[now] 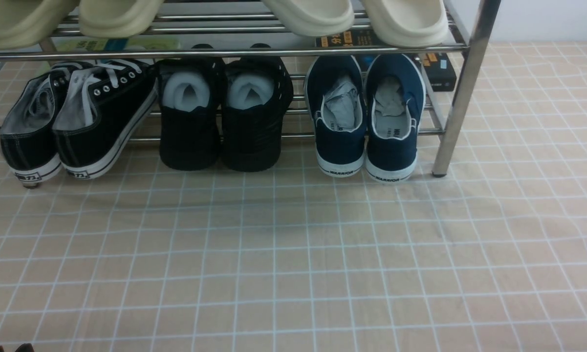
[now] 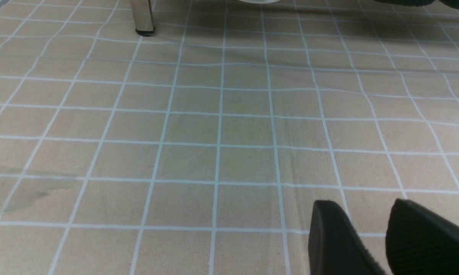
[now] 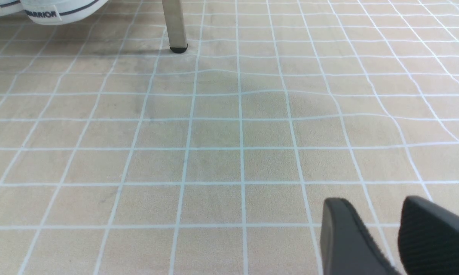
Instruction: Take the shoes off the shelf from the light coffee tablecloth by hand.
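Note:
The navy-blue shoes (image 1: 366,122) stand side by side on the lowest tier at the right end of the chrome shelf (image 1: 462,88), heels toward me, with their heels jutting out over the light coffee tablecloth (image 1: 293,254). Their white "WARRIOR" soles (image 3: 57,9) show in the right wrist view beside a shelf leg (image 3: 174,23). My right gripper (image 3: 372,200) hovers low over bare cloth, well short of the shoes, open and empty. My left gripper (image 2: 361,204) is also open and empty over the cloth, and its tips (image 1: 10,349) barely show in the front view.
Black lace-up sneakers (image 1: 78,122) and all-black shoes stuffed with white paper (image 1: 225,117) fill the same tier to the left. Cream slippers (image 1: 313,14) sit on the tier above. A dark box (image 1: 440,71) lies behind the rack. Another shelf leg (image 2: 142,15) stands ahead of the left gripper.

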### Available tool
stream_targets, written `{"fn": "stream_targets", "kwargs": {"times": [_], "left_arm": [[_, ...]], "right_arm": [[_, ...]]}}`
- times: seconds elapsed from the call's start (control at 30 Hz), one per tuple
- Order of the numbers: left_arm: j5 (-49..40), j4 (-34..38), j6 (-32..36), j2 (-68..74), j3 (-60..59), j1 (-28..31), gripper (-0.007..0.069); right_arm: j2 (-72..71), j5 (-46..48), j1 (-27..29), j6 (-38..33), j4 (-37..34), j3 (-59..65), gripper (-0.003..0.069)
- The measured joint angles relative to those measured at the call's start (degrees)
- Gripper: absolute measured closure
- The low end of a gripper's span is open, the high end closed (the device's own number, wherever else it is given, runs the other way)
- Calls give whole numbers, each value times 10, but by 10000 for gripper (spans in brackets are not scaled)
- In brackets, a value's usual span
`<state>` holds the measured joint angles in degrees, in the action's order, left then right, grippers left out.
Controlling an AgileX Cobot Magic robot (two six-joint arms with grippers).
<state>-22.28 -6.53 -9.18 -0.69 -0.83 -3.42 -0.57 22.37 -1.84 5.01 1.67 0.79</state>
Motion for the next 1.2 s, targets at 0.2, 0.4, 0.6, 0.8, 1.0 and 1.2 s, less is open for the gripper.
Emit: {"fn": "stream_targets", "kwargs": {"times": [0.2,0.4,0.6,0.8,1.0,1.2], "left_arm": [[0,0,0,0,0,0,382],[0,0,0,0,0,0,382],[0,0,0,0,0,0,382],[0,0,0,0,0,0,382],[0,0,0,0,0,0,382],[0,0,0,0,0,0,382]], "right_arm": [[0,0,0,0,0,0,420],[0,0,0,0,0,0,420],[0,0,0,0,0,0,420],[0,-20,0,97,-169,3,420],[0,-63,0,168,-364,6,420],[0,-79,0,173,-393,6,420]]}}
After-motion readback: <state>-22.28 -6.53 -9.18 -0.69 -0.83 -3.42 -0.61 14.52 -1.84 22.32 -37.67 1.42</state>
